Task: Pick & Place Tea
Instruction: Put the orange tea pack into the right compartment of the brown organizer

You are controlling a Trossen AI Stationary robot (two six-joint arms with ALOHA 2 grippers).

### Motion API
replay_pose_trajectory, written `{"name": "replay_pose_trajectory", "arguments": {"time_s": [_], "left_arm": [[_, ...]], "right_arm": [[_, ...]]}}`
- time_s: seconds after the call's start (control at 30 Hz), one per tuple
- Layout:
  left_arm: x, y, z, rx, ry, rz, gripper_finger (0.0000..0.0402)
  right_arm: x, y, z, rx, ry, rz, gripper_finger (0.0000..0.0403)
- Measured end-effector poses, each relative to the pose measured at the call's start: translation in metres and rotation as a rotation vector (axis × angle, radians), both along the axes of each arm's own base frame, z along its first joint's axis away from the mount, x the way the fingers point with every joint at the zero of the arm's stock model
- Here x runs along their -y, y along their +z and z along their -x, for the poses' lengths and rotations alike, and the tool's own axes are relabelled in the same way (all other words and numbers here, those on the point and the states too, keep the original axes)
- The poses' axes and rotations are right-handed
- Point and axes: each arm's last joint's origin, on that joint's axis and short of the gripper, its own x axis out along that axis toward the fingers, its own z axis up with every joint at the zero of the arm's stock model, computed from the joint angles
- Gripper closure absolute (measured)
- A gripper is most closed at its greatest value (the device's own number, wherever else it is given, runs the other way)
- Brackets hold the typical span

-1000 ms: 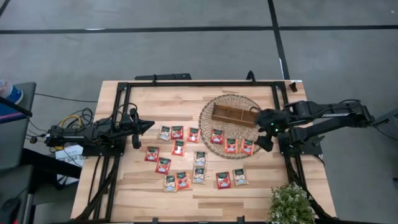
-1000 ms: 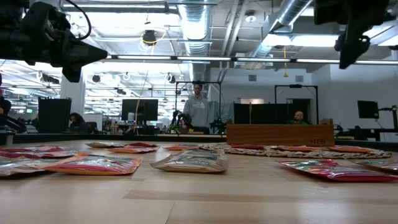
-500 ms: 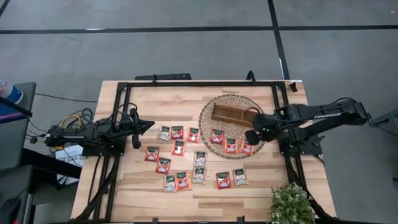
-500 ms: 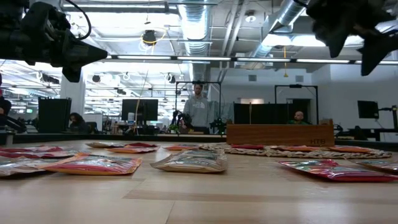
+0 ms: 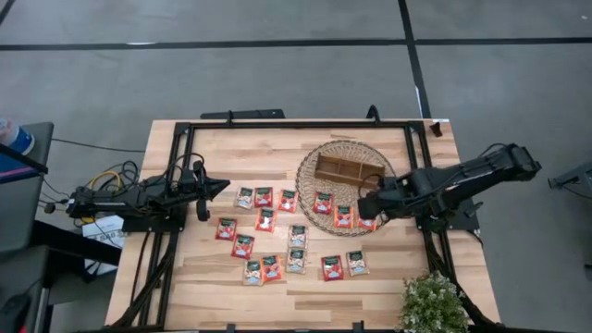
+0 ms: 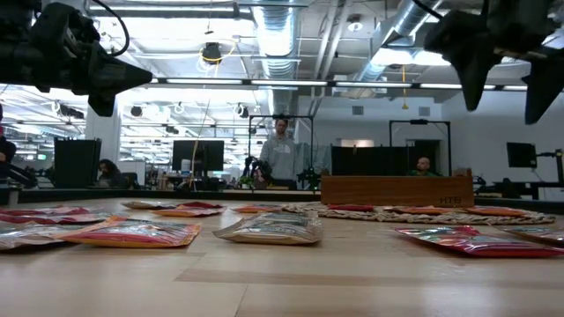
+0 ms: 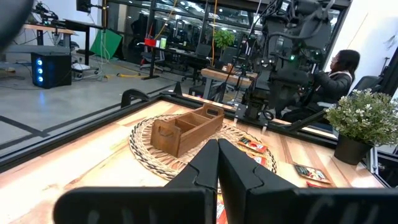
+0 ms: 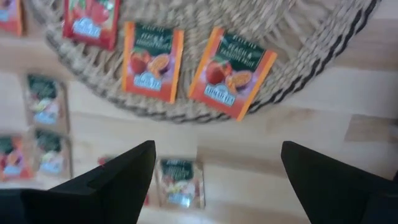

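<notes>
**benchwatcher:** High view, going left to right. The left gripper [image 5: 222,186] is parked over the left part of the table [image 5: 213,139] with its fingers pinched shut on nothing. Then the tea sachets [image 5: 264,268], about sixteen of them: most lie flat on the wood from the middle toward the near edge, and three sit on the near rim of the wicker mat [image 5: 326,150]. The right gripper [image 5: 363,205] hangs over that rim, jaws spread wide and empty, above the two orange sachets [image 8: 230,73] that fill its wrist view.

**servo_sam:** So what goes wrong from here?

**benchwatcher:** My guess is the pick itself. Those sachets are thin, flat, glossy squares lying flush, so there's no edge for a finger to get under. Come down too shallow and the tips could just skate over the foil. Come down too hard and they may dig into the weave and drag the mat along.

**servo_sam:** And the two orange ones are just beside each other.

**benchwatcher:** Right, wide jaws could nudge or pinch both at once. The mat is round, bumpy and open-woven with a looped border, so a sachet on it probably rocks a bit. The wooden tray [image 5: 347,170] on the mat is oblong, with smooth walls and narrow compartments, so a floppy sachet might catch on a divider and end up propped on the wall.
</notes>
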Motion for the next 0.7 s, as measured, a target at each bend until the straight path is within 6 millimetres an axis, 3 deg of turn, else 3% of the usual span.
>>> {"name": "replay_pose_trajectory", "arguments": {"time_s": [0.5,0.7], "left_arm": [[0.0,0.0,0.0,0.001,0.0,0.003,0.0402],[0.0,0.0,0.0,0.001,0.0,0.003,0.0402]], "right_arm": [[-0.004,-0.029,-0.025,-0.084,-0.123,0.078,0.0061],[-0.004,-0.036,-0.024,-0.074,-0.138,0.069,0.0061]]}}
